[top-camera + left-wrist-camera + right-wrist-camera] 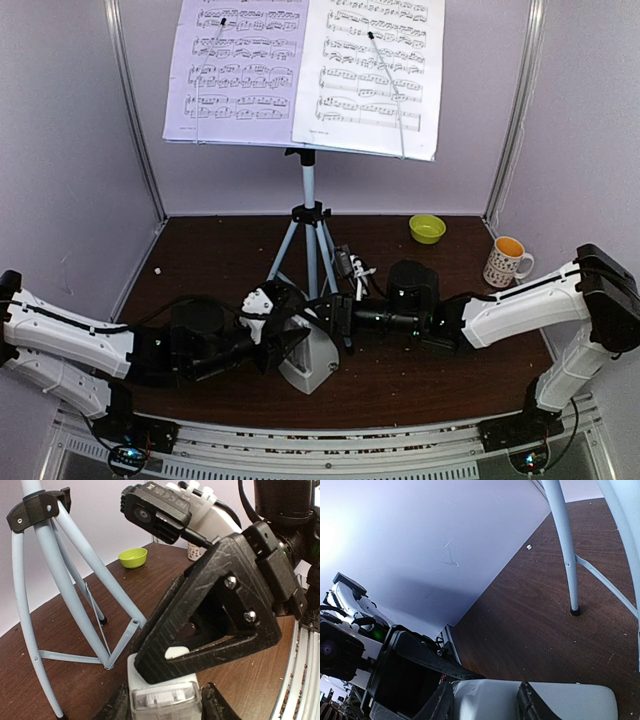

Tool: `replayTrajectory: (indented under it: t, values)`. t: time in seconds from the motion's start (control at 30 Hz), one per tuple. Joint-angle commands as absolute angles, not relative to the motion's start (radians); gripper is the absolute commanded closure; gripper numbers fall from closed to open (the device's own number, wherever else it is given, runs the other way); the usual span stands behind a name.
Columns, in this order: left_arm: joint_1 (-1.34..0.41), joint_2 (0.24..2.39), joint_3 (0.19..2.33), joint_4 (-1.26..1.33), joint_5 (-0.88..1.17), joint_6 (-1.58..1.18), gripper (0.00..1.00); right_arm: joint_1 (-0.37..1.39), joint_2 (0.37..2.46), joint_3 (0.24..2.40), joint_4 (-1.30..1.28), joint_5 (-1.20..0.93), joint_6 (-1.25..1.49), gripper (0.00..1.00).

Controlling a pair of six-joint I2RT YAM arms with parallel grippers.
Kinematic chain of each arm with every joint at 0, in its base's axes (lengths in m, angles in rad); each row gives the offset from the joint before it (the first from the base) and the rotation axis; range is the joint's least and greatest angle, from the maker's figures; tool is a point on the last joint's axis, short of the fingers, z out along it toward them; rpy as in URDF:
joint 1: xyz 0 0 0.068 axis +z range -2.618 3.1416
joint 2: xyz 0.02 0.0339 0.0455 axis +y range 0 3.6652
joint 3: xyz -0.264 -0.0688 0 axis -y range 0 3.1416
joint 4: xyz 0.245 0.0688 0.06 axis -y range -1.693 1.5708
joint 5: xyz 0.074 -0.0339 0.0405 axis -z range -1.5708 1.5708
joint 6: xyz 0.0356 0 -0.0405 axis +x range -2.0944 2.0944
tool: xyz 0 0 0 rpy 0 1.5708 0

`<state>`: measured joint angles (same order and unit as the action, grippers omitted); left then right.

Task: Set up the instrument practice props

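The music stand's tripod (308, 230) stands at mid-table; two sheet-music pages (237, 70) (370, 75) rest on its desk at the top. The pale-grey pyramid metronome (312, 370) stands in front of the tripod. My left gripper (295, 340) reaches it from the left and my right gripper (322, 318) from the right. In the left wrist view, the left gripper (165, 686) is shut on the metronome (162, 702), with the right gripper's black finger (210, 625) across its top. In the right wrist view, the right gripper (484, 690) is shut on the metronome (570, 702).
A yellow-green bowl (427, 228) sits at the back right and also shows in the left wrist view (133, 557). A patterned mug (507, 261) stands at the right wall. Tripod legs (75, 550) (565, 545) spread just behind the metronome. Pale walls close three sides.
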<state>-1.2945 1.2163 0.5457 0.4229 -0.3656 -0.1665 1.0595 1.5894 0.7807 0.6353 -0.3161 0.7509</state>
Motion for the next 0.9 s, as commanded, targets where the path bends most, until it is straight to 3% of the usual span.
replayTrajectory:
  t: [0.0,0.5,0.87]
  values:
    - [-1.301,1.172,0.529,0.531,-0.347,-0.122,0.7,1.042,1.684,0.701,0.424,-0.318,0.725,0.58]
    - [-1.301,1.141,0.435,0.673,-0.341,-0.091,0.7,1.0,1.735,0.655,0.399,-0.312,0.72,0.59]
    - [-1.301,1.143,0.424,0.634,-0.278,-0.076,0.68,0.97,1.749,0.646,0.384,-0.327,0.702,0.59]
